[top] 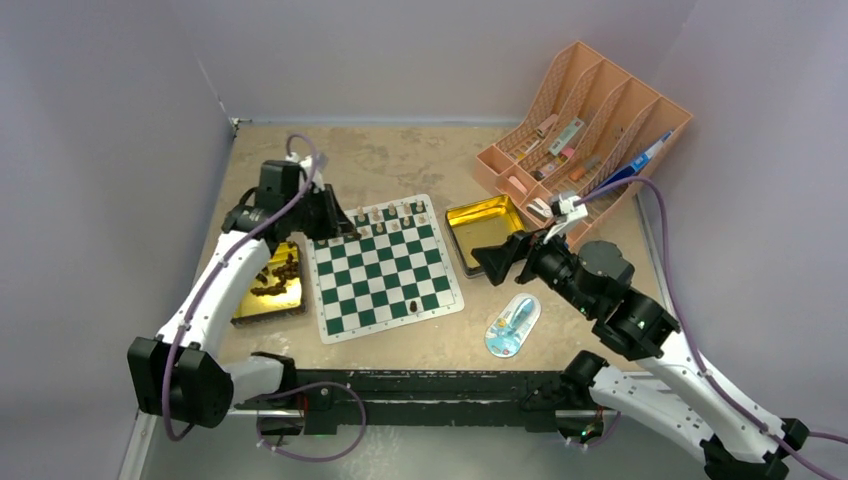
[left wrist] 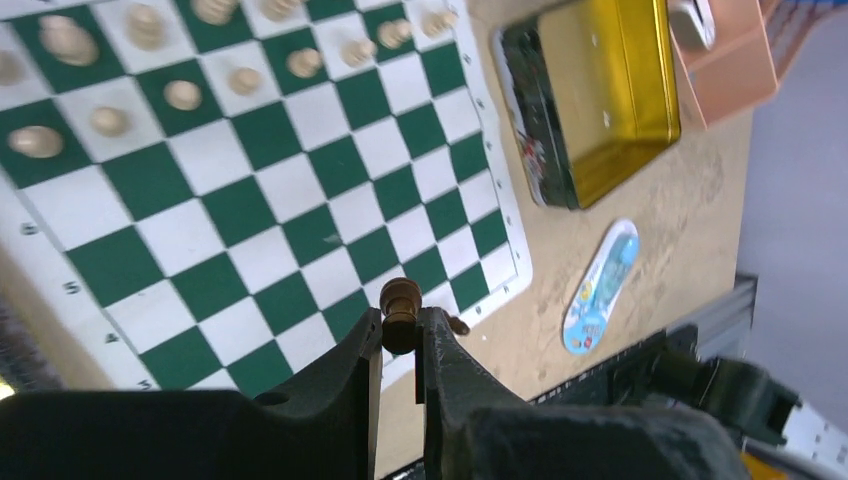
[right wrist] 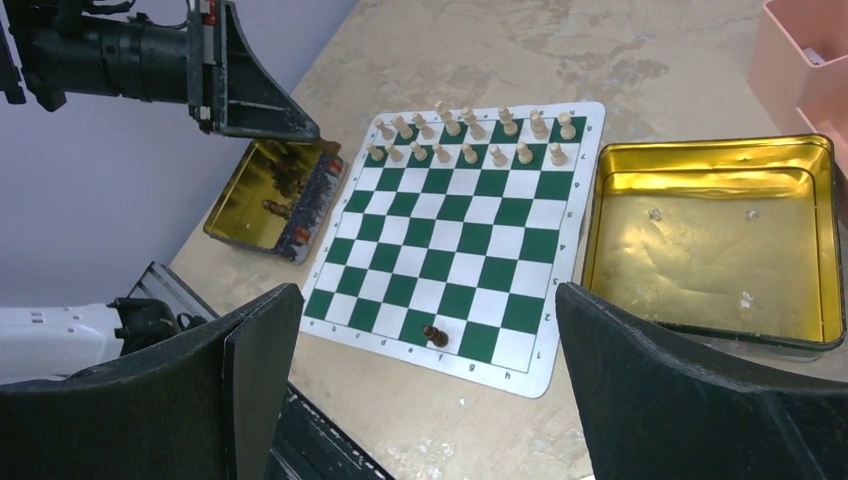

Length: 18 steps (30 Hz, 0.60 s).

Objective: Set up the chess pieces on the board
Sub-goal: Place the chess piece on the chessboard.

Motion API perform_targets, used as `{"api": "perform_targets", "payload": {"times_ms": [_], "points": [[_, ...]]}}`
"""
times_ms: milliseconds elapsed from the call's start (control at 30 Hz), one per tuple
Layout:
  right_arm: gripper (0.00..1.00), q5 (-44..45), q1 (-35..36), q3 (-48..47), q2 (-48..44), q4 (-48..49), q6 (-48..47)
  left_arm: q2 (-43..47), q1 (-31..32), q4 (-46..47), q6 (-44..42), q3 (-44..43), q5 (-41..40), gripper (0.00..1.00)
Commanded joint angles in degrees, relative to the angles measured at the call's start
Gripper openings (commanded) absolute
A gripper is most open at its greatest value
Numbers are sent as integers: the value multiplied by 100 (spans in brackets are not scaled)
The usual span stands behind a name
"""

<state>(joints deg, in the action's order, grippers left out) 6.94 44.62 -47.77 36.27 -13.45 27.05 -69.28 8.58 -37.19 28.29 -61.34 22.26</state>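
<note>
My left gripper (left wrist: pixel 402 335) is pinched shut on one dark brown chess piece (left wrist: pixel 400 312). Its head pokes out past my fingertips, so its long axis runs in line with my fingers, not across them. From above, that hand hangs over the far left corner of the board (left wrist: pixel 255 195), close to the light pieces (left wrist: pixel 183 95) that fill the two far rows. The squares I want lie the other way. The near rows, toward my bases, are bare except for a lone dark piece (right wrist: pixel 435 336) on the nearest row, right of the middle. Looking along my fingers, that near right corner sits to the right of the held piece. So I judge the move to be a carry down the board toward me, then a turn of the wrist to bring the base onto a square; which end is the base I cannot tell. My right gripper (top: pixel 495 262) stands wide open and holds nothing, beside the empty gold tin (right wrist: pixel 700 250) off the board's right edge. The tin of dark pieces (right wrist: pixel 305 210) lies on my left, so the left arm is the nearer one for this work
</note>
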Motion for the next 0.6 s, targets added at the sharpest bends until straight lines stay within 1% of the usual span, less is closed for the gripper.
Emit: {"api": "perform_targets", "payload": {"times_ms": [0, 233, 300, 433, 567], "points": [[99, 190, 23, -326, -152, 38, 78, -81, 841, -155, -131, -392, -388, 0], [99, 390, 21, -361, -399, 12, 217, -541, 2447, -212, 291, -640, -1431, 0], [99, 474, 26, -373, -482, -14, 253, -734, 2930, -225, 438, -728, -1892, 0], [99, 677, 26, -380, -668, -88, 306, -1123, 3625, 49, 653, -775, -2208, 0], [99, 841, 28, -391, -849, -170, 334, -1735, 4208, 180, 754, -998, -2574, 0]]}}
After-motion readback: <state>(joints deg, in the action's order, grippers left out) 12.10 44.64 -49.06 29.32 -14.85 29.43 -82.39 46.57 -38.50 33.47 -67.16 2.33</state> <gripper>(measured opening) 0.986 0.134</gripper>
